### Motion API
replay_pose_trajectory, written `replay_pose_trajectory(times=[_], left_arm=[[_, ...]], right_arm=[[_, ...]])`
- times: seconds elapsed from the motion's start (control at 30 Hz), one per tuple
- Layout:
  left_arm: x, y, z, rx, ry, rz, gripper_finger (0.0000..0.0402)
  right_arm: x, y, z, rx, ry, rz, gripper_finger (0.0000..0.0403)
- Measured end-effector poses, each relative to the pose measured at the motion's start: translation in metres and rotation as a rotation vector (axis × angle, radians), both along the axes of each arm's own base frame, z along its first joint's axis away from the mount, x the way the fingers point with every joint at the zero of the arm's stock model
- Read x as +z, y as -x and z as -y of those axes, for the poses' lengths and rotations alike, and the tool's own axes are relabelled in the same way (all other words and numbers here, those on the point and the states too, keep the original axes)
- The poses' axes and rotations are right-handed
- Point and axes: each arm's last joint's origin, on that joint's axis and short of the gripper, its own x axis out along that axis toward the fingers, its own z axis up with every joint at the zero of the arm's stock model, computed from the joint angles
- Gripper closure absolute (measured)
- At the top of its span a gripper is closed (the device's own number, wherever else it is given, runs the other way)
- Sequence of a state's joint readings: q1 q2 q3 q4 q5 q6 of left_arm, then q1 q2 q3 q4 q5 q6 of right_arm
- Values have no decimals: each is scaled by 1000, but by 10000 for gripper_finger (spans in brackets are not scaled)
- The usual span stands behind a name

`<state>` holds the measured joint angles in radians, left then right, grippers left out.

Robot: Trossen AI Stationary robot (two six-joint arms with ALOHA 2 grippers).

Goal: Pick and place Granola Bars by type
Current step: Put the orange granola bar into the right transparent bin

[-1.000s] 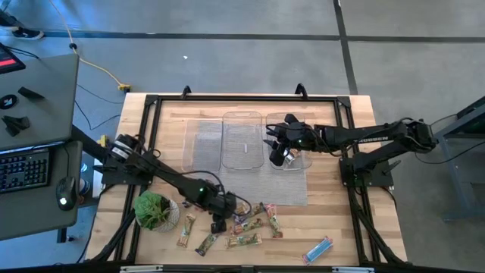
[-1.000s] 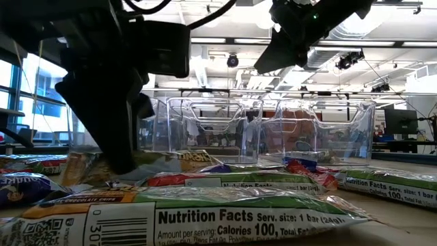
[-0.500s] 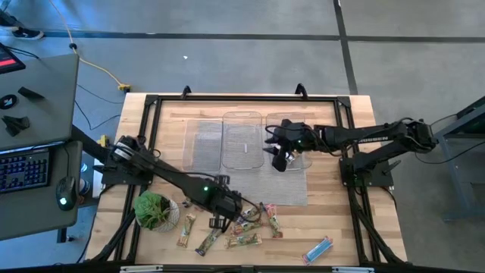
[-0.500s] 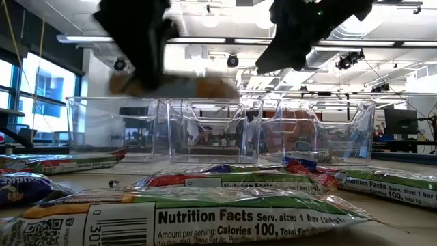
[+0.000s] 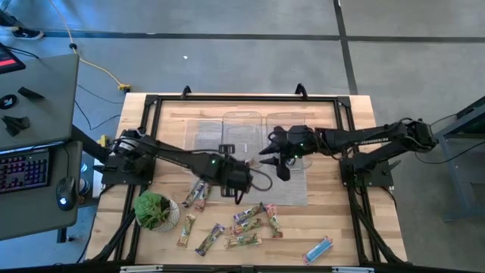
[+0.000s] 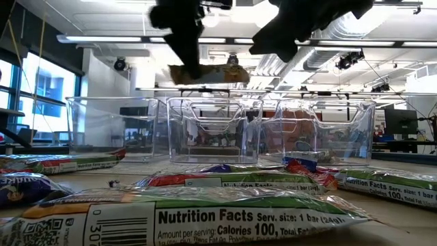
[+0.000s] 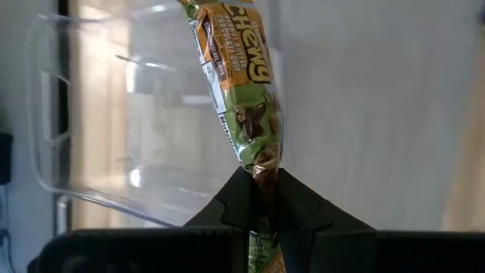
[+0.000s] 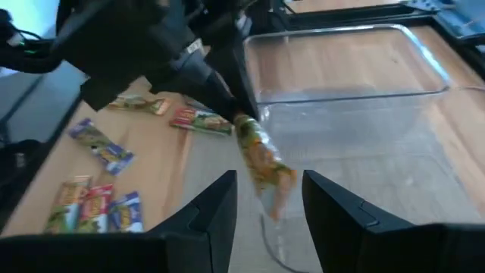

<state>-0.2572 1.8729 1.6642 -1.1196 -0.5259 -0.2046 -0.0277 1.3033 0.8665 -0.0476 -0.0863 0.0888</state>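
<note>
**Green bar pinched in my left gripper, up over the tray row**

My left gripper [image 7: 264, 199] is clamped on one end of a green-and-yellow shiny-wrapped chewy granola bar [image 7: 244, 98]. The bar sticks straight out past my fingertips, clear of the table. In the high view the left gripper [image 5: 244, 178] sits mid-table, at the near edge of the three clear rectangular plastic trays [image 5: 242, 140]. In the low view the bar [image 6: 208, 74] hangs level, above the rim of the middle tray [image 6: 214, 130].

My right gripper [image 8: 267, 199] hangs just beside it, fingers parted and gripping nothing. The held bar's free end [image 8: 261, 163] reaches the gap between my right fingers; I cannot tell whether it touches them. From above, the right gripper [image 5: 282, 163] is over the near end of the right-hand tray.

The other wrapped granola bars:
- A cluster [image 5: 250, 224] of green, red and mixed wrappers lies near the front edge of the wooden table [image 5: 333, 227], centre.
- A few lie toward the front left, close to the green leafy plant in a round pot [image 5: 154, 210].
- One lone blue bar [image 5: 317, 248] is at the front right, well apart from the rest.
- Two bars lie side by side just behind the plant, beside my left arm.
</note>
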Motion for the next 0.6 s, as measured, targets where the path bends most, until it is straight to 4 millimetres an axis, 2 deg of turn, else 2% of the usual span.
replay_pose_trajectory(times=[0.17, 0.27, 0.6], left_arm=[[3, -8, -10, -7, -93, 55, 369], [5, -11, -8, -51, -107, 74, 369], [13, -18, -6, -91, -213, 155, 369]], right_arm=[[-1, 1, -3, -84, 33, -17, 269], [-2, 1, -3, -113, 35, -21, 269], [-3, 2, -4, -64, 8, -40, 269]])
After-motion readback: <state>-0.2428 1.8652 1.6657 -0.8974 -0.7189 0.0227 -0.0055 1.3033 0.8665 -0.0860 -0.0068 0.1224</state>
